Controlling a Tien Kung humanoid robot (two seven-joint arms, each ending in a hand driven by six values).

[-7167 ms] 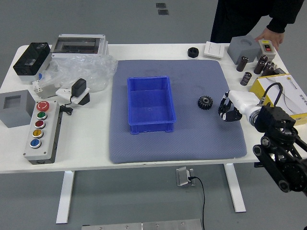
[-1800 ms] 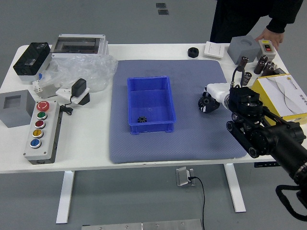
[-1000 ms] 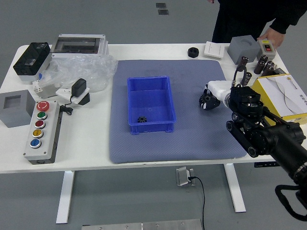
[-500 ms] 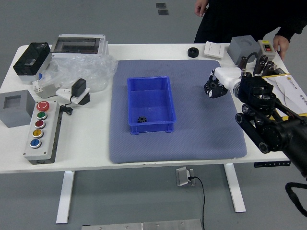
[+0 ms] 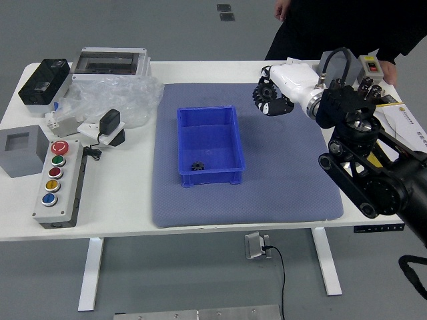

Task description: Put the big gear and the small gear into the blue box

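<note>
Sitting at far left: grey block, then the push-button control box with red button at its far end. Clear plastic bag behind, towards the middle.

Blue box on the blue-grey mat, left of its centre, open side up, longer axis running near to far. Small gear inside, on the floor by the near wall, left half. That part of the job looks done.

Big gear outside the box, off its far right corner, at the fingertips of the right hand. Fingers closed on it, toothed face showing; hand appears raised over the mat. Right arm enters from the right, the only robot arm in view.

Key relation: box opening lies to the hand's left and nearer the robot. Next move probably a carry left and back towards the robot, then lower and release. Gear must clear the right wall; too early a release could catch the rim.

Person at far side: one hand hanging beyond the table, the other by the grey switch box, contact unclear.
</note>
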